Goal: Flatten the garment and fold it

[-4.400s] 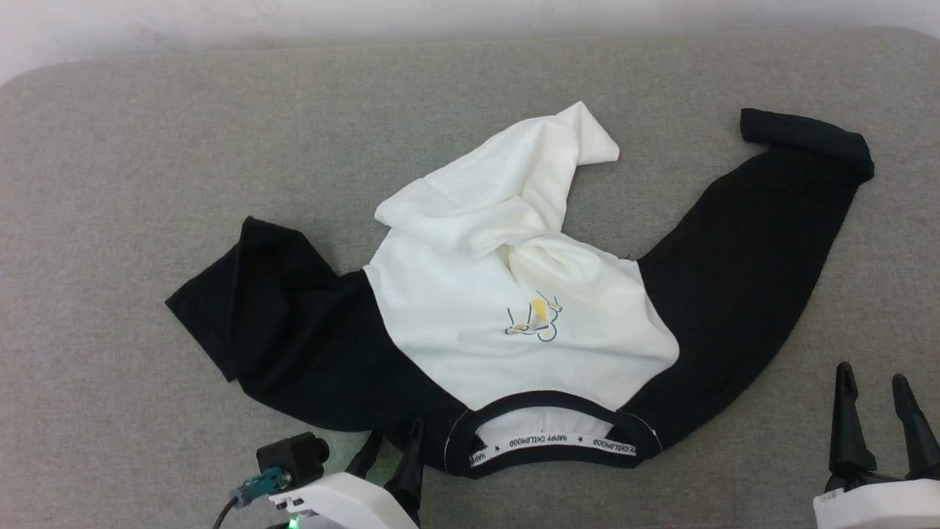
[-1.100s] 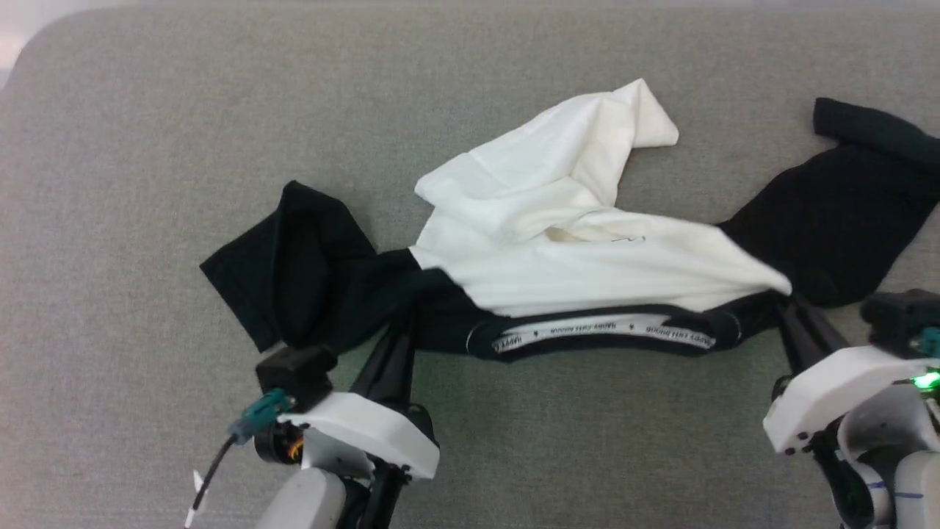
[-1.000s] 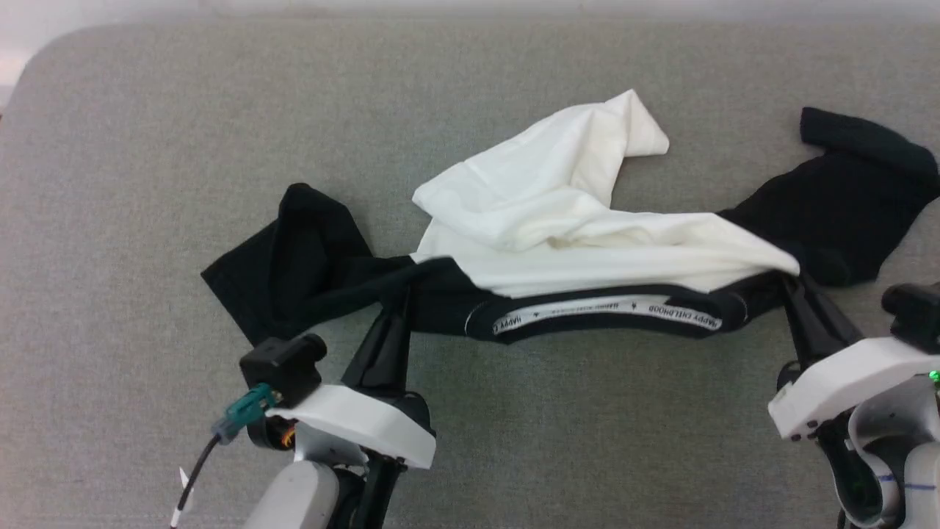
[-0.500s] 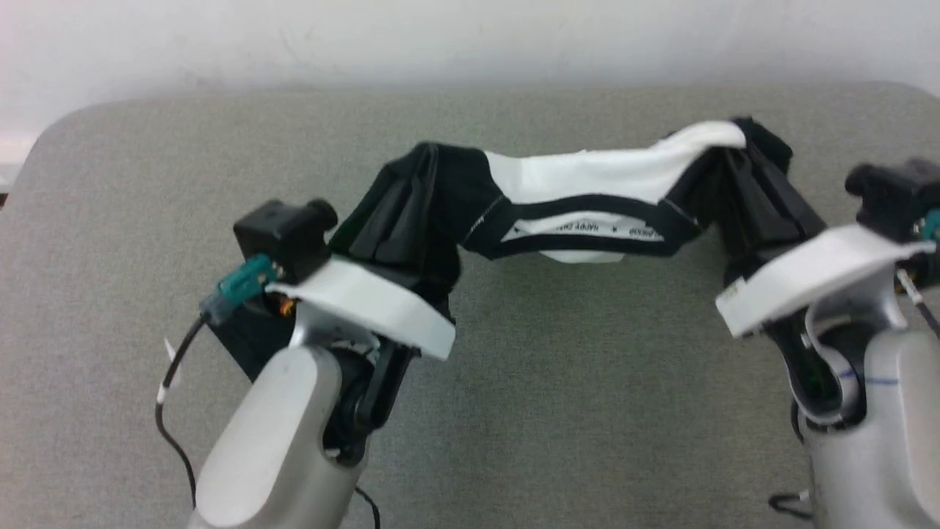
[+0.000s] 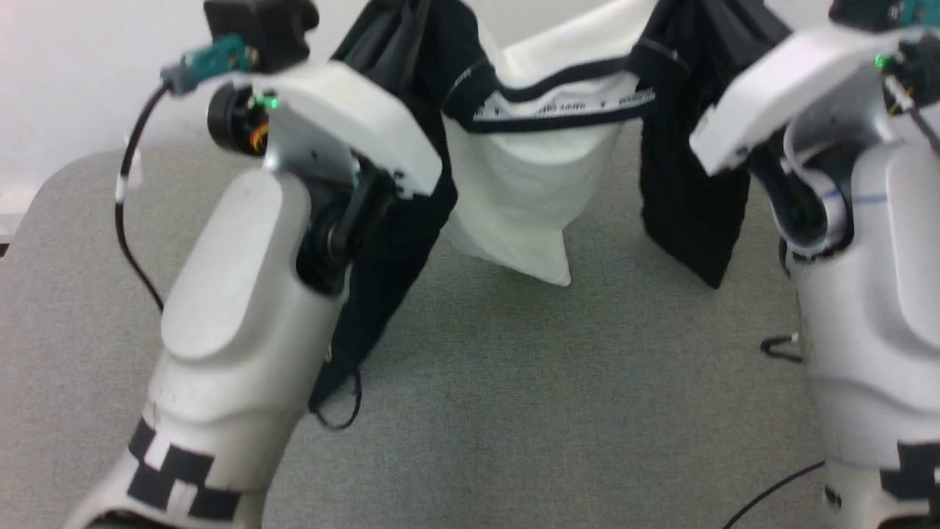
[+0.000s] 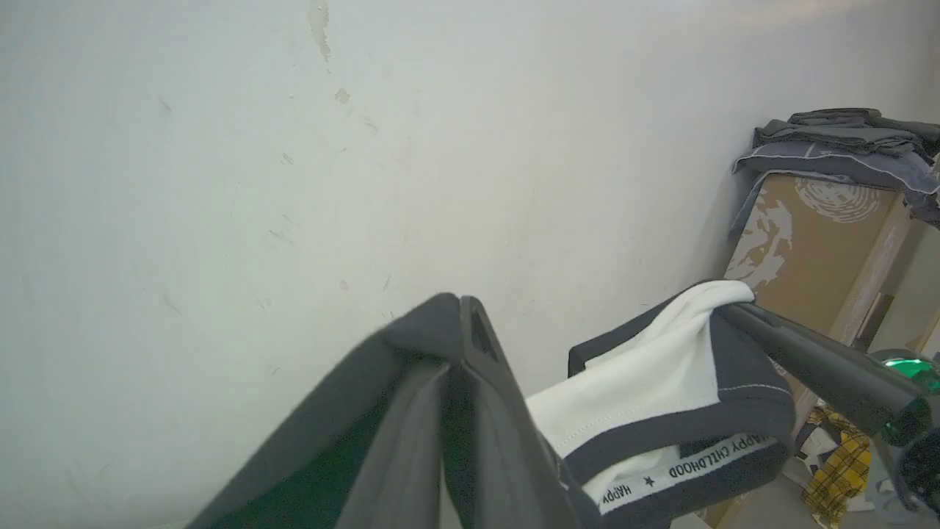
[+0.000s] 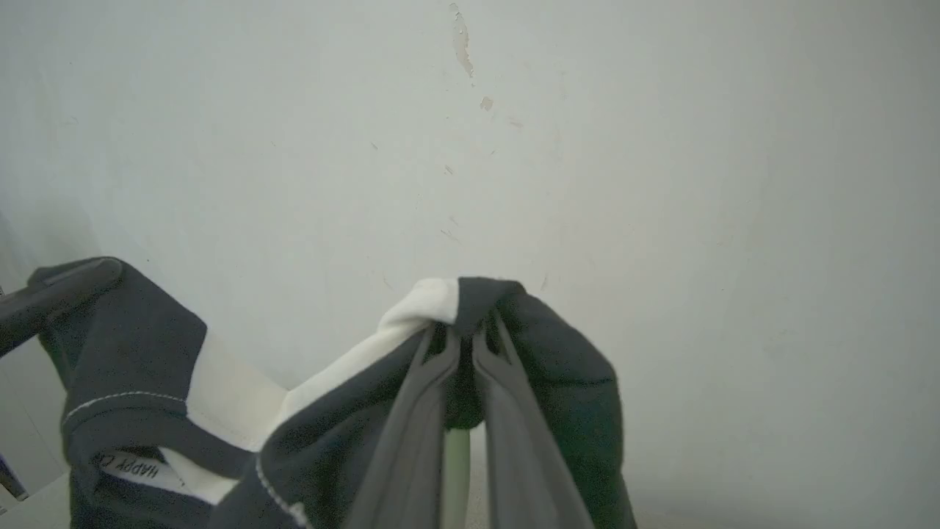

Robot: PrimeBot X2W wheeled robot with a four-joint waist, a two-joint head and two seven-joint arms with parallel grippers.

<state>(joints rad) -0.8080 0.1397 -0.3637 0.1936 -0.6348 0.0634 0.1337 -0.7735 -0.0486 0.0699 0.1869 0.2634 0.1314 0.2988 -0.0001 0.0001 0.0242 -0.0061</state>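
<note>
The garment [image 5: 518,184] hangs in the air between my two raised arms, white body sagging in the middle and black sleeves drooping on both sides. Its black collar with the white lettered band [image 5: 562,106] is stretched across the top. My left gripper [image 6: 461,308] is shut on a black fold at the shoulder. My right gripper [image 7: 461,330] is shut on the other shoulder, where white and black cloth meet. The chest print is hidden. In the left wrist view the right gripper's dark fingers [image 6: 808,360] reach in from the right.
The grey padded table [image 5: 551,382] lies below the hanging cloth, with a pale wall [image 6: 220,184] behind it. A cardboard box [image 6: 815,242] topped with folded grey clothes stands at the right, a yellow checked cloth [image 6: 830,463] by its foot. My pale forearms [image 5: 242,242] stand close to the camera.
Both grippers took the shoulders and lifted the garment off the table until it hangs. The head camera has tilted up as the arms rose.
</note>
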